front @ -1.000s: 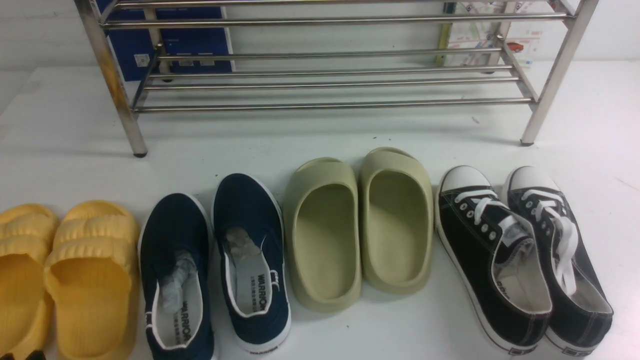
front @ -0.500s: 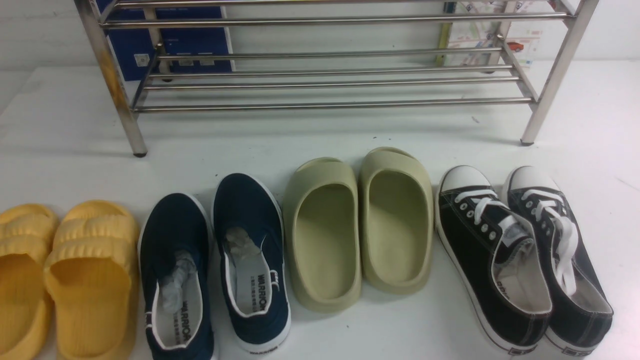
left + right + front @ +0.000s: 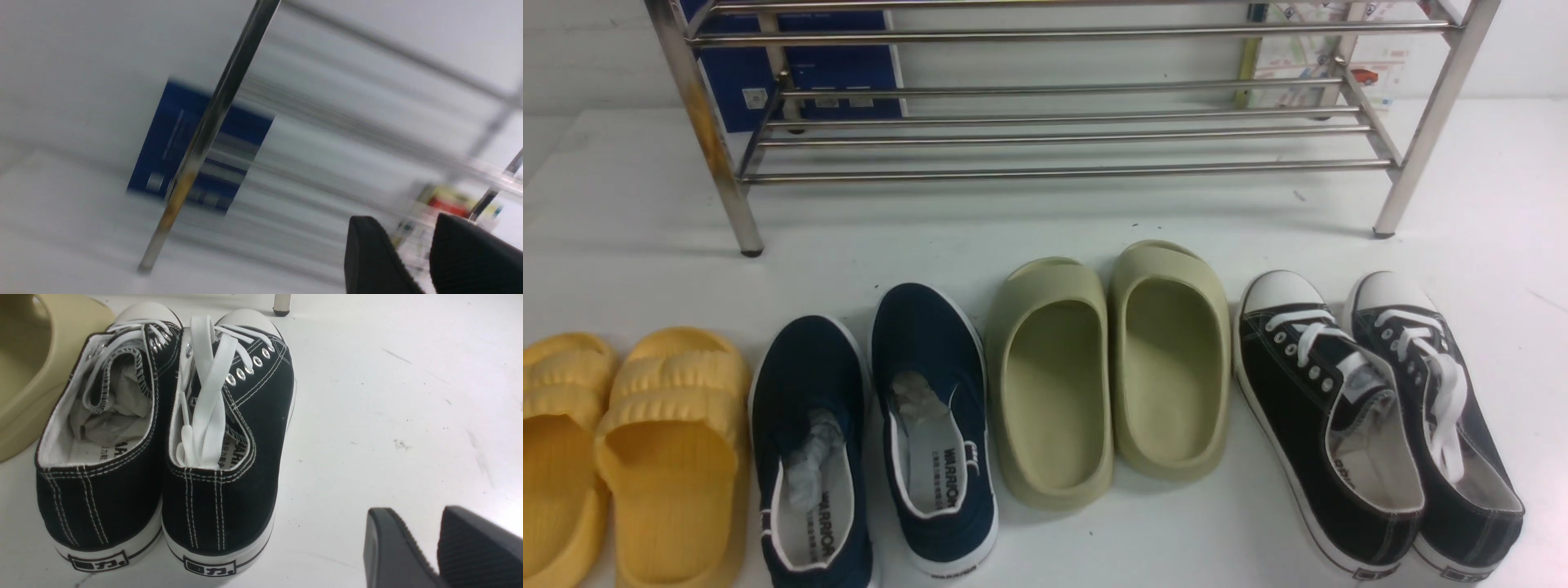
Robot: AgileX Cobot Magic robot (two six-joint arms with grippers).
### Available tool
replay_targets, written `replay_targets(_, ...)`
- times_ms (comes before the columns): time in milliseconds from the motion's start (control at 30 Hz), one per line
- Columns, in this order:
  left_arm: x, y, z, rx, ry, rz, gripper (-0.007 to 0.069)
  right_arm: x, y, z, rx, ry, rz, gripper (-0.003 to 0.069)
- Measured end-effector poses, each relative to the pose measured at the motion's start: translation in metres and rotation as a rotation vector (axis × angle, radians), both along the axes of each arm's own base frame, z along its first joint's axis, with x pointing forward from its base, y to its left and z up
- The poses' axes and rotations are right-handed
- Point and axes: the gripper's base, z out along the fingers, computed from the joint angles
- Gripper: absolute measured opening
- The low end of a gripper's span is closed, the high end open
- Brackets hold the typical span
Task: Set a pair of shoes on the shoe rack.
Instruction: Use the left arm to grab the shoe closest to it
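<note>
The pair of navy slip-on shoes, left one and right one, stands side by side on the white table at the front left, toes toward the shoe rack. The steel rack spans the back of the table, and one of its legs shows blurred in the left wrist view. My left gripper is open and empty, facing the rack. My right gripper is open and empty, low over bare table to the right of the black sneakers. Neither gripper shows in the front view.
Yellow slippers stand at the far left, olive slippers in the middle, black lace-up sneakers at the right, also in the right wrist view. A blue box stands behind the rack.
A dark tip at the bottom left corner of the front view one second ago has left the picture. The shoes and the rack have not moved.
</note>
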Motion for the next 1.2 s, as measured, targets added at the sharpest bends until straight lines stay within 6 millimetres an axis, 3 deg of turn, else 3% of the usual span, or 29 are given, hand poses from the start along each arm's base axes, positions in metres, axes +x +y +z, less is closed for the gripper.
replay_targets(67,0.015,-0.001,-0.011,0.003,0.14,-0.01,0.0237,0.0,0.0,0.0,0.0,0.0,0.0,0.0223)
replay_targets(133,0.038,-0.004,-0.034,-0.068,0.35,-0.04,0.0237,0.0,0.0,0.0,0.0,0.0,0.0,0.0226)
replay_targets(233,0.052,-0.01,-0.051,-0.156,0.507,-0.08,0.0237,0.0,0.0,0.0,0.0,0.0,0.0,0.0229)
replay_targets(300,0.073,-0.019,-0.074,-0.225,0.707,-0.163,0.0237,0.0,0.0,0.0,0.0,0.0,0.0,0.0235)
replay_targets(533,0.113,-0.027,-0.114,-0.227,1.005,-0.265,0.0237,0.0,0.0,0.0,0.0,0.0,0.0,0.0237)
replay_targets(800,0.127,-0.025,-0.135,-0.15,1.126,-0.221,0.0269,0.0,0.0,0.0,0.0,0.0,0.0,0.0238)
replay_targets(1033,0.131,-0.046,-0.15,0.031,1.198,-0.093,0.0375,0.0,0.0,0.0,0.0,0.0,0.0,0.0237)
replay_targets(1200,0.153,-0.056,-0.171,0.046,1.198,-0.01,0.0394,0.0,0.0,0.0,0.0,0.0,0.0,0.0237)
